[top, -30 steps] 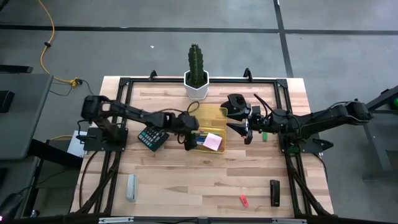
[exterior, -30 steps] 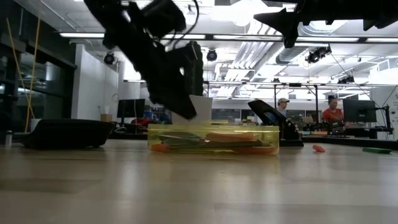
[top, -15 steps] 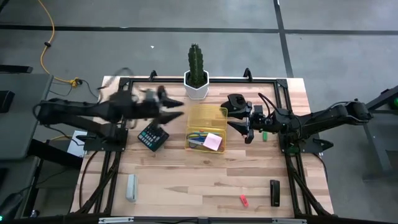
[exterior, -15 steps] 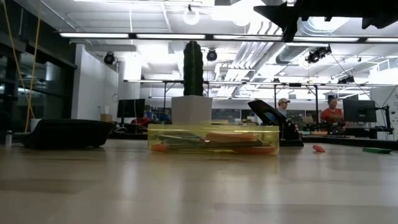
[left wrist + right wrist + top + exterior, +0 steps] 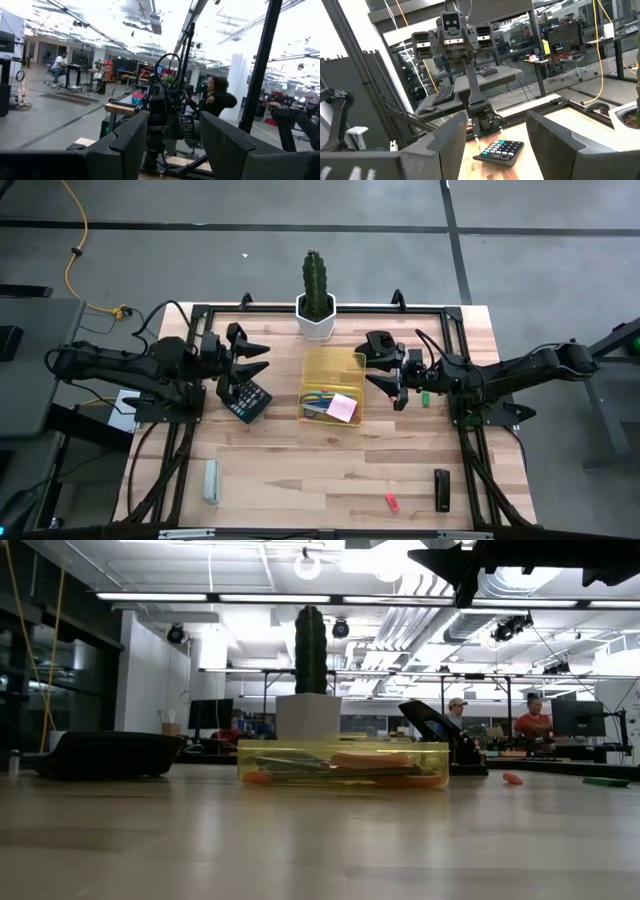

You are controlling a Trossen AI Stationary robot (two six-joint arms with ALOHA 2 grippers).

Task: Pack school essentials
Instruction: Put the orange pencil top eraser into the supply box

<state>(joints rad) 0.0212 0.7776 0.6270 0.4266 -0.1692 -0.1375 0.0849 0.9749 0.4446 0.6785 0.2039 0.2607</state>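
Left gripper (image 5: 262, 358) hovering with fingers spread and empty above the calculator (image 5: 245, 399), well apart from the yellow bin (image 5: 333, 364). Right gripper (image 5: 381, 377) hanging just beside the bin's right wall, fingers parted, gripping nothing. Pink sticky-note pad (image 5: 342, 408) and blue-handled scissors (image 5: 317, 395) lying inside the bin; green piece (image 5: 424, 397) and red piece (image 5: 392, 502) sitting out on the table (image 5: 300, 470).

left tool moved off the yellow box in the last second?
Yes. The left tool has pulled back toward its own side of the table, off the yellow box, and now sits open above the calculator.
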